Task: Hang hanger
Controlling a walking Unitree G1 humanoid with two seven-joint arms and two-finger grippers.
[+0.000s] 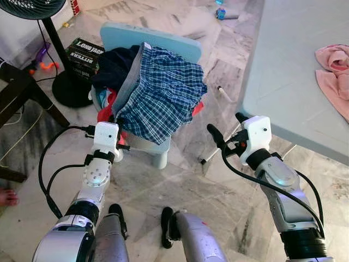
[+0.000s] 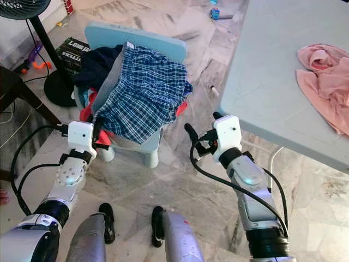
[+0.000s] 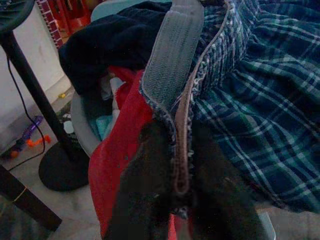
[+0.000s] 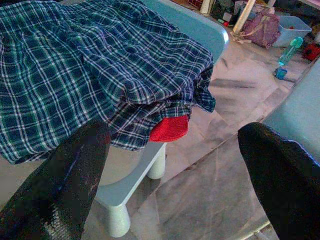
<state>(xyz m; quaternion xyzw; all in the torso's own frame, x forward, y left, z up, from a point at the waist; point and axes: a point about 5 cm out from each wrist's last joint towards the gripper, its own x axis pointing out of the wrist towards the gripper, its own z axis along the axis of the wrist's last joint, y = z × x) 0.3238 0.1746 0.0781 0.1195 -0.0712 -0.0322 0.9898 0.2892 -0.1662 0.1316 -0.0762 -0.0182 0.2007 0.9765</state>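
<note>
1. The left gripper [image 3: 175,195] has its two black fingers [image 3: 142,175] pinched on the grey elastic waistband [image 3: 175,65] of the blue-and-white plaid cotton shorts [image 1: 161,98]; the band's edge runs straight up between them.
2. Just beyond those fingers, under the plaid, lies a red garment [image 3: 120,150], with a dark navy garment [image 1: 114,65] behind it. All are heaped on a pale blue plastic child's chair [image 1: 152,38].
3. The right gripper [image 1: 224,130] is spread wide with nothing between its fingers [image 4: 65,170], held just off the near corner of the chair seat, apart from the cloth.
4. Further out to that side stands a grey table [image 1: 283,71] with a crumpled pink cloth [image 1: 334,68] near its edge; off to the other side are a black pedestal fan [image 1: 60,82] and a dark box [image 1: 83,54].
5. I can make out no hanger anywhere (it may be buried in the pile), so I judge this an early step: taking hold of a garment.
6. Next move, I'd guess: lift the shorts clear by the waistband without dragging the pile off, and let the free right gripper take the other side.
</note>
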